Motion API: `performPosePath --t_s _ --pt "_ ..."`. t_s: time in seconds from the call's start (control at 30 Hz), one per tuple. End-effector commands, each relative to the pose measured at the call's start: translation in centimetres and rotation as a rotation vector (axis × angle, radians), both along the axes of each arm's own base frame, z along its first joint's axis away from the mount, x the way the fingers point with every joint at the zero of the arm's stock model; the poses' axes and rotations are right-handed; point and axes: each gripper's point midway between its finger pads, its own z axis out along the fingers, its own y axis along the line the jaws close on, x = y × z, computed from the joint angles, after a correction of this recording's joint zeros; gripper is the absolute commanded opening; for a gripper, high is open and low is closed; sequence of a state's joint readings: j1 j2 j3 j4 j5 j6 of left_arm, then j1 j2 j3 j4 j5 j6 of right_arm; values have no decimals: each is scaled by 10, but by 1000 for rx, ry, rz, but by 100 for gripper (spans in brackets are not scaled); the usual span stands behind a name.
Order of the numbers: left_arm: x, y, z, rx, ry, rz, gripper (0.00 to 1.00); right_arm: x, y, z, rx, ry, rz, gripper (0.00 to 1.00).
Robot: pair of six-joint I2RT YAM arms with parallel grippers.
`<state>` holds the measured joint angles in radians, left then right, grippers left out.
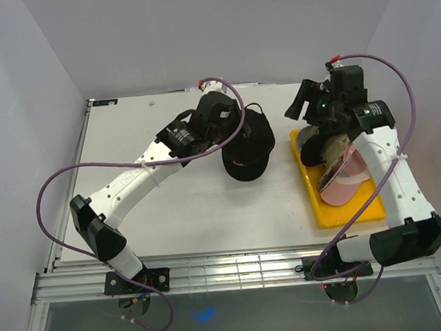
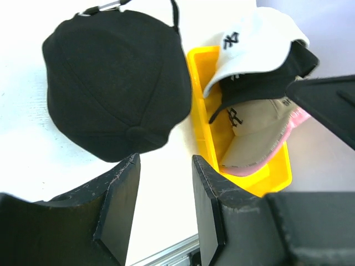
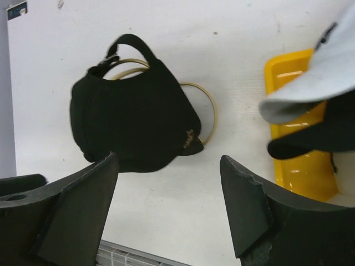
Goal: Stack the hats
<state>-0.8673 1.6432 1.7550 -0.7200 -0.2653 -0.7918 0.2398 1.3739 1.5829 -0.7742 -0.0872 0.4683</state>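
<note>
Just beyond left fingers (image 2: 119,205): black cap (image 2: 111,83) | left fingers apart, empty | right fingers (image 3: 247,205) apart, empty

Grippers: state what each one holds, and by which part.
Nothing. The left gripper and right gripper both stand open and empty; the black cap lies ungripped.

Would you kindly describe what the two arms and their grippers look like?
The left arm and right arm have white links with black joints. A purple cable loops along each. The left gripper and right gripper have black, wedge-shaped fingers with scuffed edges.
</note>
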Motion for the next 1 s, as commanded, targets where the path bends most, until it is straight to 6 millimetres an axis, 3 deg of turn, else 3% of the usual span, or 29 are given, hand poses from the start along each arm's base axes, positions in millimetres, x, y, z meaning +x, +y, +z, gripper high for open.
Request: performPosePath --t_s 0.0,0.03,0.13,0.17,0.23,0.27,0.4,0.43,0.7,0.97 --pt "-22 5 48 -80 -91 -97 53 -29 -43 -5 -44 29 -122 79" --pt "-25 7 51 -90 -98 -109 53 -38 -58 -18 -63 71 -163 80" --pt "-38 13 62 -126 -121 -140 53 -69 -84 -19 -91 59 -245 80" --pt "-40 14 67 -144 -138 -150 53 -78 -90 -35 -107 97 -267 80" --pt "-48 17 72 -163 -147 -169 53 -93 -106 -40 -122 92 -328 79" --pt "-50 18 74 -169 -150 -176 53 -101 -110 -54 -134 128 -343 77" --pt "-60 22 73 -186 -151 -198 53 -116 -138 -73 -203 173 -432 70" --pt "-61 23 64 -177 -140 -201 53 -117 -142 -76 -210 184 -448 63" --pt "-73 37 66 -191 -158 -207 53 -106 -171 -99 -210 266 -560 54" --pt "-78 41 62 -188 -152 -210 53 -94 -184 -118 -149 299 -593 51"
